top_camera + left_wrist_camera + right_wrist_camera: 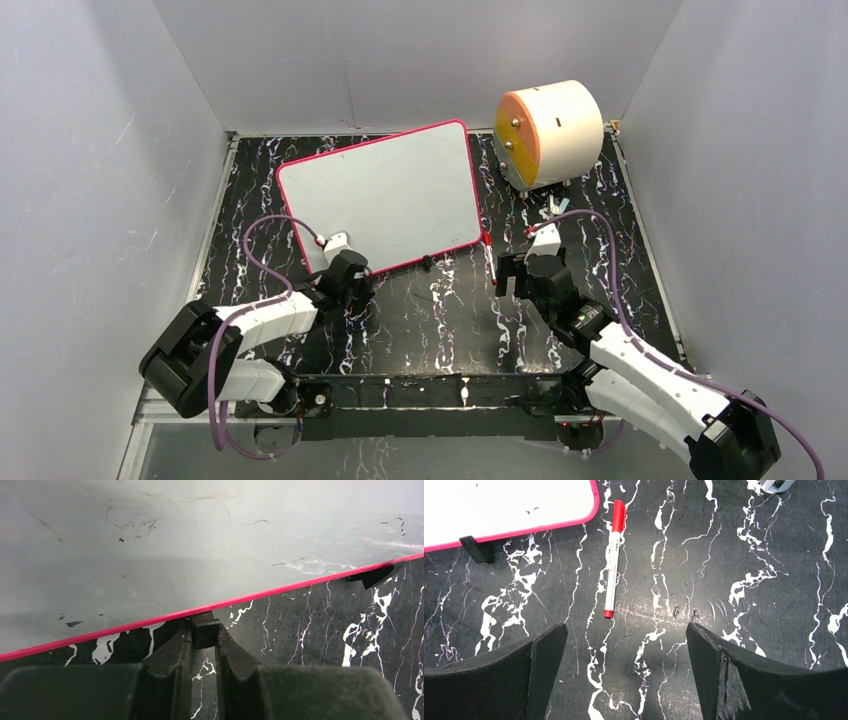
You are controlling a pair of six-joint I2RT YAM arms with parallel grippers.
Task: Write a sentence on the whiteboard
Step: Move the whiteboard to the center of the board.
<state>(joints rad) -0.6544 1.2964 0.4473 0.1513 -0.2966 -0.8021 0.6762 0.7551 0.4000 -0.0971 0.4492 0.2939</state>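
Item: whiteboard (385, 195), large, rectangular, with rounded corners and a thin pink-red frame. It is lying on the left-centre of the table (440, 320), turned askew so that its near long edge is slanting toward the arms. Its glossy white face is carrying only faint dark scuffs and thin stray strokes, seen from the left wrist.

Jaws: left gripper (205, 631) is reaching to the board's near edge, its fingers pinching tight on a small black tab (206, 626) just under the red frame. Right gripper (624, 632) is hovering over bare tabletop to the right of the board, jaws standing wide apart and gripping nothing. A slim white marker (611, 565) with a red cap is lying ahead of them, cap end near the board's right corner, apart from both fingers.

Surroundings: the tabletop is showing black with white marble veining. A cream cylinder (565, 135) with an orange face is sitting at the far right. Plain pale walls (400, 50) are enclosing three sides.
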